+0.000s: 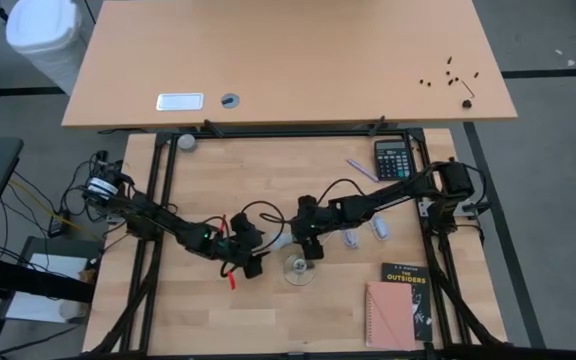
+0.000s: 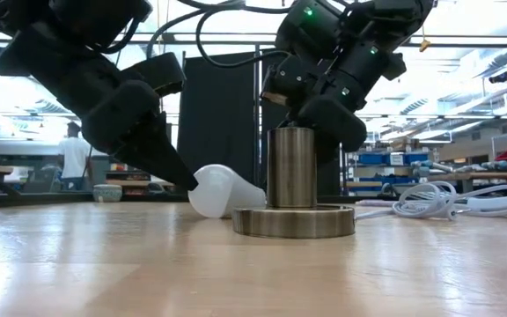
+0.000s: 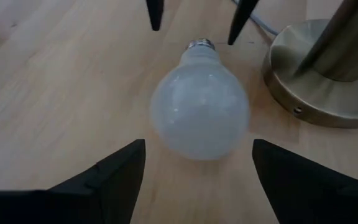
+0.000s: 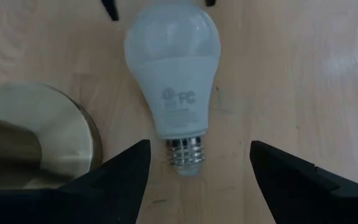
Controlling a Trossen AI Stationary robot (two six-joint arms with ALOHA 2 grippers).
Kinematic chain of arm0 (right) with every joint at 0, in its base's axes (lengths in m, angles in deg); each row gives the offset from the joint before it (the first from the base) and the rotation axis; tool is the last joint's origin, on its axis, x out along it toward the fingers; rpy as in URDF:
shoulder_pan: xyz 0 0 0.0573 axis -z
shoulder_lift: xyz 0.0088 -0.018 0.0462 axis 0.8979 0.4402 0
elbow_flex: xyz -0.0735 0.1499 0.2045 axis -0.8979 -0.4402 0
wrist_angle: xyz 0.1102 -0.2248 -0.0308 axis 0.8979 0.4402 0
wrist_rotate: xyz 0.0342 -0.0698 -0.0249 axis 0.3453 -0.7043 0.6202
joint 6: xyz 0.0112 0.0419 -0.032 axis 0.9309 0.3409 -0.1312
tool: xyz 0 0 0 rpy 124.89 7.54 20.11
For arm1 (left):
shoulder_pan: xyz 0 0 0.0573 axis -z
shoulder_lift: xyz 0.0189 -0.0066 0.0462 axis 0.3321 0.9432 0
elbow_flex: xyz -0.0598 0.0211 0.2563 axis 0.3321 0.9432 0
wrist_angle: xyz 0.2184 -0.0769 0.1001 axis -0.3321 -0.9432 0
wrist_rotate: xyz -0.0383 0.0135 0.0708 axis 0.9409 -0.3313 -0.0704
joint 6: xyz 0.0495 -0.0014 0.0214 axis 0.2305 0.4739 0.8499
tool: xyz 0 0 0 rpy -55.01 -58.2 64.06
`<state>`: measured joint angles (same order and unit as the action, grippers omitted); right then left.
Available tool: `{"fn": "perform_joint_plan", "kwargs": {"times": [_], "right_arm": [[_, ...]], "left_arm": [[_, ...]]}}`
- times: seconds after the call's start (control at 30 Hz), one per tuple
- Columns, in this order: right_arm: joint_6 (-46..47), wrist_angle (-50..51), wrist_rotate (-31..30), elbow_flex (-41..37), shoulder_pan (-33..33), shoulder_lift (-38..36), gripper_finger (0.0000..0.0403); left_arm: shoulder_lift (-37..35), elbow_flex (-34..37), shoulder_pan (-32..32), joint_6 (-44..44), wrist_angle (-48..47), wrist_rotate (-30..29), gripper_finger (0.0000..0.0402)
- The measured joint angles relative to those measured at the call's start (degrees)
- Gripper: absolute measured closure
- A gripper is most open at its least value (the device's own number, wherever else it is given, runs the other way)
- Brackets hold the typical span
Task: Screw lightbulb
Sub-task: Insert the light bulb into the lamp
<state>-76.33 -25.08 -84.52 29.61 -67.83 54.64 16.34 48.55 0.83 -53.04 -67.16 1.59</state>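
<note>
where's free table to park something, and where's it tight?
Free: bare wood at the front left of the table, ahead of the left pincer, and the strip left of the calculator. Tight: centre, where the lightbulb lies between both open pincers beside the lamp base; right pincer is there too. Books fill the front right.

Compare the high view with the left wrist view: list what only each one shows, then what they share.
Only the high view: both whole arms, the calculator, the book with a pink notebook at the table's near right, a white cord, and the second table beyond.

Only the left wrist view: the lightbulb's screw base pointing away from the open left gripper, whose fingers flank the globe without touching it, and the right gripper's fingertips beyond the base.

Both: the bulb lying on its side on the wooden table beside the metal socket base.
</note>
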Motion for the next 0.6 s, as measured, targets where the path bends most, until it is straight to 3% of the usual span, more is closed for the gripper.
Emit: {"fn": "perform_joint_plan", "kwargs": {"times": [0.43,0.6], "right_arm": [[0.7,-1.6,1.2,0.0,0.1,0.0,0.0118],[0.5,-2.9,1.2,0.0,0.3,0.3,0.0119]], "left_arm": [[0.1,0.0,-1.5,-1.3,2.6,0.2,0.0099],[1.4,0.0,-2.6,3.1,6.4,3.3,0.0089]]}}
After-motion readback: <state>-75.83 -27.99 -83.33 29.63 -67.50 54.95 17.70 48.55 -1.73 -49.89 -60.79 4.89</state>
